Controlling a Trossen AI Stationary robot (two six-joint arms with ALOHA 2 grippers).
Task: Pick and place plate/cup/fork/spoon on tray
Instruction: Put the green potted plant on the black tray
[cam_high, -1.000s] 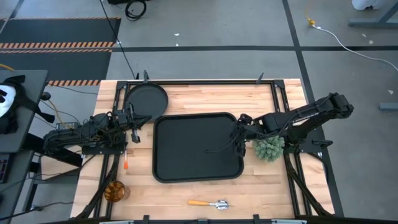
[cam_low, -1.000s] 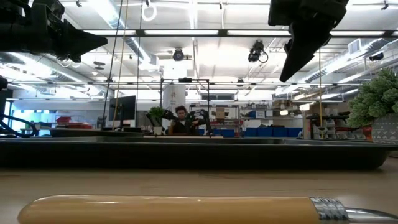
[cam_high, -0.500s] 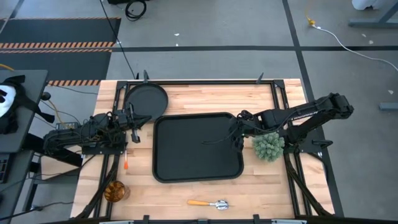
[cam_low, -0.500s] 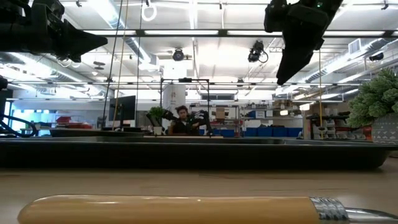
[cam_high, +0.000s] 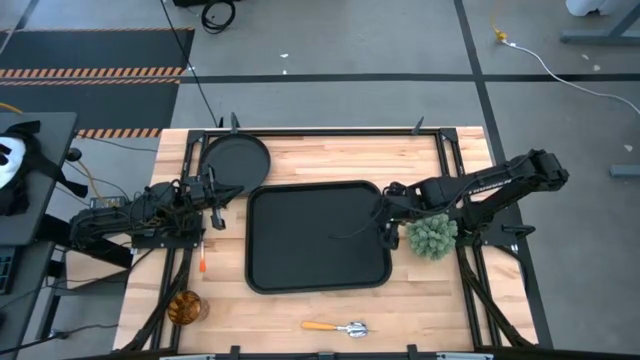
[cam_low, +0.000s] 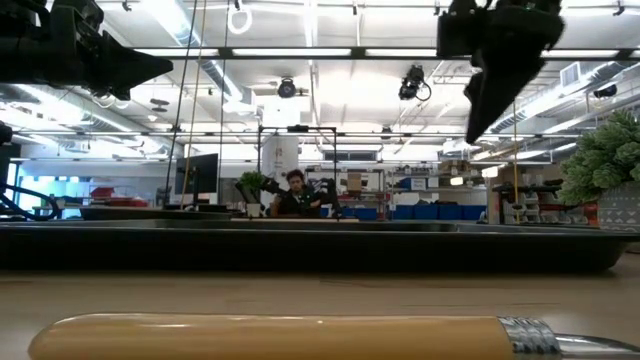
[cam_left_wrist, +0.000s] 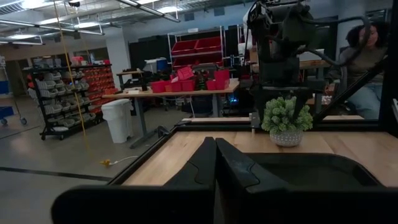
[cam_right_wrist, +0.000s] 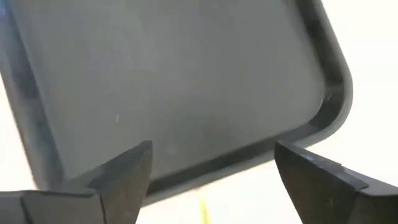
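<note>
Since a second ago the right hand (cam_high: 383, 222) has drawn back a little toward the tray's right edge and spread its fingers wider; nothing else on the surface (cam_high: 330, 160) has shifted. It hovers empty above the right side of the tray (cam_high: 300, 240), fingers wide apart with nothing between them. The left hand (cam_high: 214, 195) waits with its fingers pressed together, just off the tray's left edge and near the plate (cam_high: 236, 158).

Nothing is on the tray yet. The plate lies at the far left corner of the surface. The fork (cam_high: 202, 258) lies just left of the tray. The cup (cam_high: 183, 307) stands at the near left corner, and the spoon (cam_high: 337, 327) lies on the bare wood in front of the tray. A small potted plant (cam_high: 432, 238) sits just right of the tray, close to the right hand.

As I judge it, the plate will be stiff and fairly light but lies flat, so only its raised rim offers a hold. The cup looks like glass: smooth, likely slippery and breakable, best taken across its wall with a gentle squeeze. The fork and spoon are thin, light and hug the wood; pinching across the handle near the middle seems safest, since they could pivot or slip if caught near one end.
</note>
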